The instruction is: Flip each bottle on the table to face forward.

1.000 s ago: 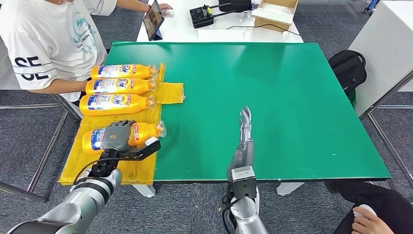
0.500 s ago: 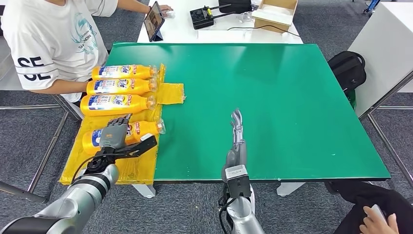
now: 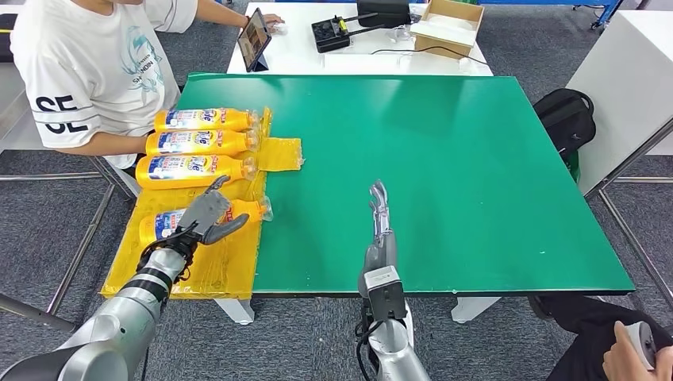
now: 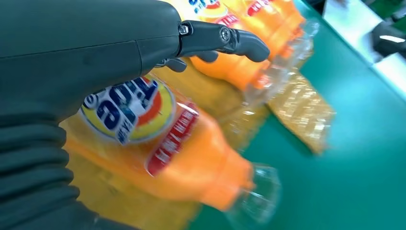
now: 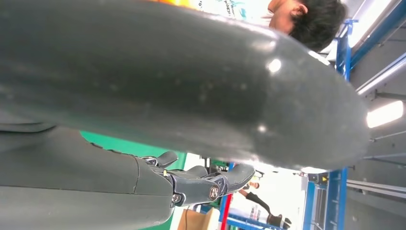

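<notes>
Hovering over the nearest bottle (image 3: 202,219), the left hand (image 3: 208,213) has its fingers spread and grips nothing; whether the palm touches the bottle cannot be told. In the left wrist view the fingers (image 4: 225,39) reach across above the label, with the bottle's (image 4: 163,143) shoulder and clear cap (image 4: 256,194) showing past the hand.

This bottle lies on its side on the yellow sheet (image 3: 214,266) at the table's (image 3: 476,159) left edge, directly under the hand. Its long axis runs from nine o'clock to three o'clock, base at nine and cap at three, tipped slightly toward two. The hand comes in from seven o'clock, so its fingers cross the bottle's length rather than lie along it. That suits a roll about the long axis, which is what I judge the flip calls for.

Three more bottles (image 3: 194,144) lie parallel at twelve o'clock from the hand, caps also at three; the closest of them is just beside the fingertips, so a wide sweep could knock it.

At three o'clock, well apart, the right hand (image 3: 381,218) stands edge-up over the bare green, fingers straight and together, holding nothing. The left hand is plainly the nearer one.
</notes>
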Controlling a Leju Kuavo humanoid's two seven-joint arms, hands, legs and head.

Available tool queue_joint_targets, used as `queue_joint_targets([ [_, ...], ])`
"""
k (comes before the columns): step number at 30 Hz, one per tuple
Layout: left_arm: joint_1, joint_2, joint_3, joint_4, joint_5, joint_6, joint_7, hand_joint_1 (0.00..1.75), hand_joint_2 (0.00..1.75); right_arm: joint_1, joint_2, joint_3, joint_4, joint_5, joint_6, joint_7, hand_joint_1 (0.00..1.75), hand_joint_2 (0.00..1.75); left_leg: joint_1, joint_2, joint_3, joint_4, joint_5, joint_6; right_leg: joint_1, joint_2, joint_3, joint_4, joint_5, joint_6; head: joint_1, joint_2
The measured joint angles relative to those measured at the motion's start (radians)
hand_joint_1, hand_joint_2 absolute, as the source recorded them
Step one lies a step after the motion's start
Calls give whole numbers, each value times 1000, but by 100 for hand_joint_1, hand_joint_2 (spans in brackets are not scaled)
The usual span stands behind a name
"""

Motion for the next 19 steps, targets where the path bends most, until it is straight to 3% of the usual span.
queue_joint_targets([
  [4,27,-31,71,-43,114,57,-79,0,0,0,1,-5,12,0,2,0,0,0,0,1,-1,0,1,0,0,0,-2,0,1,1,0,0],
  [7,70,-72,95,-129,244,251,-103,0,0,1,2,-8,19,16,0,0,0,0,0,3,-3,0,1,0,0,1,-4,0,2,2,0,0],
  [9,117,-103,77,-243,374,441,-112,0,87,3,4,-11,24,31,-8,0,0,0,0,5,-5,0,0,0,0,2,-6,0,2,2,0,0],
  [11,164,-122,41,-353,464,575,-115,0,175,4,4,-12,29,40,-20,0,0,0,0,5,-7,1,0,0,0,3,-8,0,2,2,0,0],
  [14,257,-139,-47,-548,531,688,-116,0,175,5,4,-11,33,45,-47,0,0,0,0,5,-9,1,-1,0,0,3,-10,0,1,2,0,0],
  [19,378,-169,-146,-795,546,716,-117,0,175,10,4,-5,33,45,-73,0,0,0,0,5,-14,1,-2,0,0,3,-14,0,1,2,1,0],
])
